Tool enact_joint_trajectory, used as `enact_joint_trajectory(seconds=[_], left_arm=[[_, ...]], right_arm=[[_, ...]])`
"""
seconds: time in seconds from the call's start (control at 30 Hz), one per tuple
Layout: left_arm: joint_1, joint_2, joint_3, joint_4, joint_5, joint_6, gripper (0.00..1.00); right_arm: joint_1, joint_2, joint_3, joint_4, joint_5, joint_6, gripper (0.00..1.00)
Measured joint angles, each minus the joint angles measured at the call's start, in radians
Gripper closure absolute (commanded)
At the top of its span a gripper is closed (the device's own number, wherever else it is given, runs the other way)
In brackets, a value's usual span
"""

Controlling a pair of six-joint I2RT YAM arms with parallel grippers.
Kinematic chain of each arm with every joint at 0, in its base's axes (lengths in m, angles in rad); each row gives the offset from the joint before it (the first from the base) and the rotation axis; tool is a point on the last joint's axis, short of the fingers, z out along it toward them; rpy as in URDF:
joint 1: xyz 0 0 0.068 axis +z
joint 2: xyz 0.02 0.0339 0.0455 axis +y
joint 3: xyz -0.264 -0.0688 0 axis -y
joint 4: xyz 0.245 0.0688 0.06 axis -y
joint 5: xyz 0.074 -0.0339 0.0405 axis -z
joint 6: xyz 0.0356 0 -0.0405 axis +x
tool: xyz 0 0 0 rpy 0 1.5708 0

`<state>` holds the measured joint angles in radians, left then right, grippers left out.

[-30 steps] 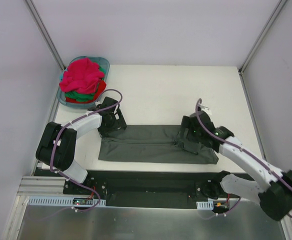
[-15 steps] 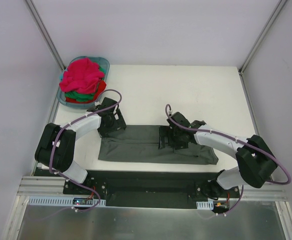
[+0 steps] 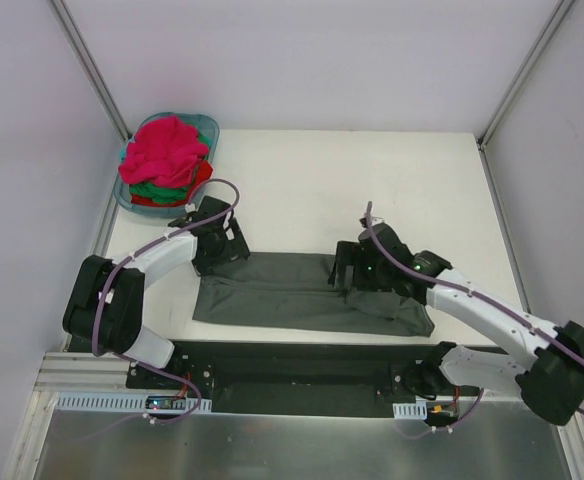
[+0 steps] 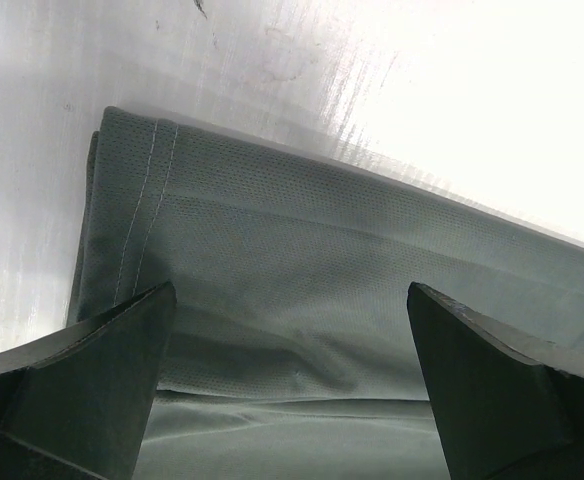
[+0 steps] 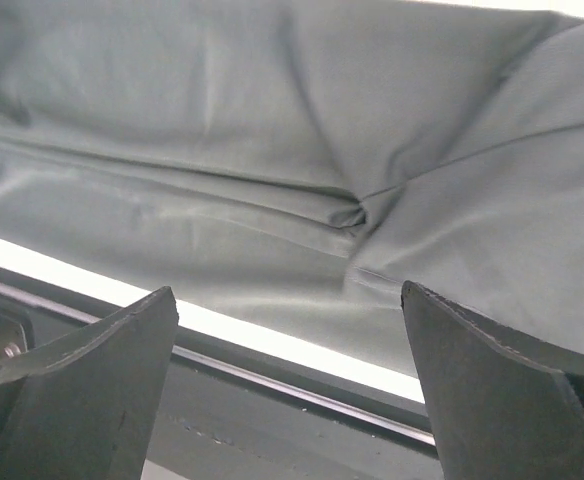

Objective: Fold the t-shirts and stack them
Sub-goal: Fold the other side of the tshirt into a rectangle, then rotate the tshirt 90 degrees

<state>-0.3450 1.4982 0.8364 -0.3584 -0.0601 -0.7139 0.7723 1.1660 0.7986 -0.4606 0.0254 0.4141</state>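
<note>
- A white table point(image 3: 372, 180) stands between pale walls. A teal basket point(image 3: 212, 127) at its far-left corner holds the pink, green and red t-shirts point(image 3: 167, 150).
- The dark grey t-shirt point(image 3: 282, 295) lies near the front edge, folded into a long strip that runs left to right.
- The left gripper point(image 3: 227, 250) is spread wide at the strip's far-left corner. The right gripper point(image 3: 344, 270) is spread wide over the strip's right half, and neither grasps anything.
- Half a second ago the right gripper was further left.

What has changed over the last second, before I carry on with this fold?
The right hand swept left along the grey shirt, then eased back a little to the right, ending left of where it began. It took hold of nothing and is open. The left hand stayed open over the shirt's left end. The shirt barely shifted, and the basket did not move.
</note>
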Motion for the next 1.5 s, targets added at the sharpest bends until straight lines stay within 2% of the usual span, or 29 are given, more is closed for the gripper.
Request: enact_joint_trajectory(seconds=[0.2,0.33,0.53,0.73,0.87,1.0,1.23,1.4,1.5], left_arm=[[0.000,-0.070,0.000,-0.017,0.004,0.000,0.01],[-0.003,-0.128,-0.002,-0.021,0.022,-0.001,0.01],[-0.015,-0.103,-0.012,-0.019,0.044,-0.001,0.01],[-0.031,-0.048,-0.063,-0.023,0.097,-0.007,0.01],[-0.086,-0.061,-0.073,-0.013,0.131,-0.020,0.01],[-0.125,-0.066,-0.090,0.010,0.177,-0.055,0.01],[-0.220,-0.042,-0.104,0.123,0.285,-0.177,0.01],[-0.285,-0.006,-0.103,0.217,0.318,-0.277,0.01],[-0.319,0.034,-0.085,0.267,0.338,-0.329,0.01]], right_arm=[[-0.080,-0.192,-0.075,-0.055,0.094,0.094,0.04],[-0.146,-0.217,-0.189,-0.075,0.100,0.163,0.04],[-0.265,-0.031,-0.247,-0.054,0.048,0.180,0.04],[-0.431,0.203,-0.084,-0.042,-0.013,0.104,0.04],[-0.535,0.381,0.075,-0.037,-0.081,0.008,0.04],[-0.599,0.626,0.355,-0.072,-0.157,-0.085,0.04],[-0.607,0.979,0.860,-0.089,-0.245,-0.153,0.04],[-0.600,1.264,1.324,-0.158,-0.296,-0.153,0.04],[-0.590,1.393,1.527,-0.140,-0.327,-0.137,0.04]])
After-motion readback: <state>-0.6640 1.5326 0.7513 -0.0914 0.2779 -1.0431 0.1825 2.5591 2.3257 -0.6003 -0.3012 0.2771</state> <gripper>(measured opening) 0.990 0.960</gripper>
